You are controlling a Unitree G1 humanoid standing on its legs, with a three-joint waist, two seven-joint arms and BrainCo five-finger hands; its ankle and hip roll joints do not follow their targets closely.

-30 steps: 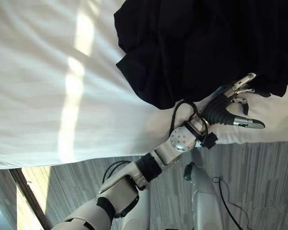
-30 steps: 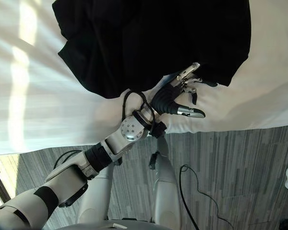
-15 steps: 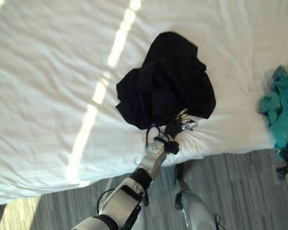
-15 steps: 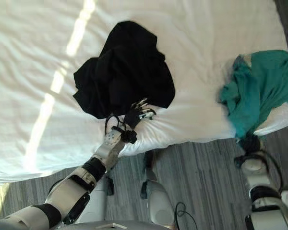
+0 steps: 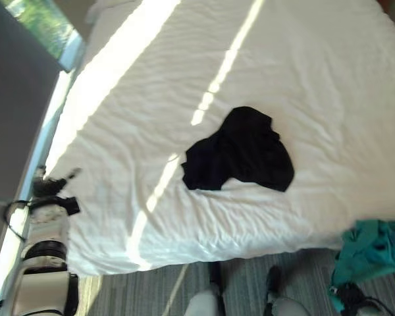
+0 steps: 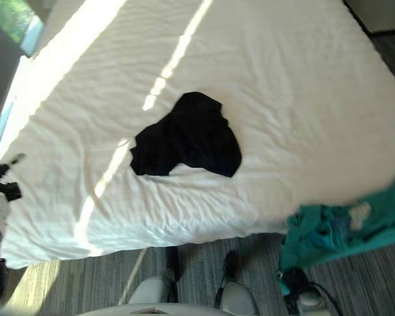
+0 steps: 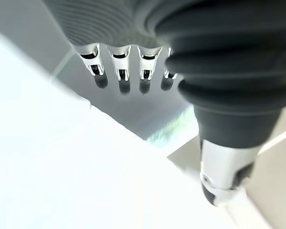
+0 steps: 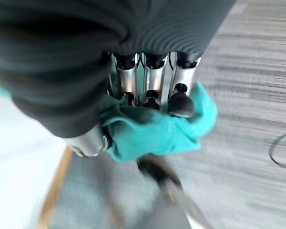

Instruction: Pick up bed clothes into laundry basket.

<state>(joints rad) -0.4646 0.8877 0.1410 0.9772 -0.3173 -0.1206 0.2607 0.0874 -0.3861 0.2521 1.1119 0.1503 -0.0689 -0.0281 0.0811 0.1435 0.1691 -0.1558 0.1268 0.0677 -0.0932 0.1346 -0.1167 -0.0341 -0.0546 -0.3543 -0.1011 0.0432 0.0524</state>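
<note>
Teal cloth (image 8: 155,131) bunched inside right hand's (image 8: 133,76) curled fingers (image 8: 181,90); left hand's (image 7: 181,71) relaxed.

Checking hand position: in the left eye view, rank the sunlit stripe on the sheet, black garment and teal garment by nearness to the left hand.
1. Sunlit stripe on the sheet, just right of the left hand.
2. Crumpled black garment, mid-bed.
3. Teal garment, far right edge.

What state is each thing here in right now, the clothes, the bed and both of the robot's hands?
Black garment: crumpled, lying loose on the bed.
Teal garment: bunched, clutched in the right hand, hanging off the bed's corner.
White bed sheet: spread out, wrinkled.
Left hand: open, holding nothing, beside the bed.
Right hand: curled around the teal garment.
</note>
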